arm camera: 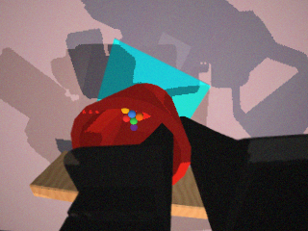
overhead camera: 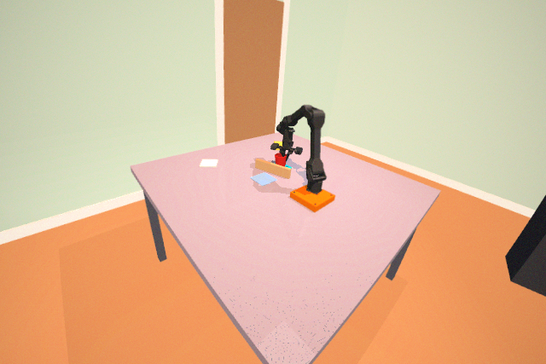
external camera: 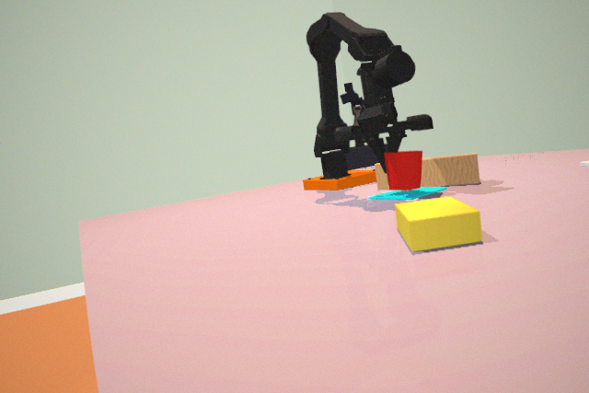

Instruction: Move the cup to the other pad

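Cup (external camera: pixel 403 169): red, upright, clamped by its rim in the gripper (external camera: pixel 386 148), whose jaws are clenched on the wall. In the exterior view its base sits low over the teal pad (external camera: pixel 408 194), just this side of the wooden block (external camera: pixel 451 169); I cannot tell whether it touches the pad yet. The wrist view shows the marbles (arm camera: pixel 132 117) clustered at the bottom of the cup, none outside it.

The step in hand, as I judge it, is the set-down. To do it well I want a slow, purely vertical descent, wrist level so the rim stays horizontal. The base should land wholly inside the pad, away from the block. I open only once the cup bears on the pad, then lift straight up so the fingers do not drag the rim. The yellow block (external camera: pixel 438 223) is near, but outside the descent path.
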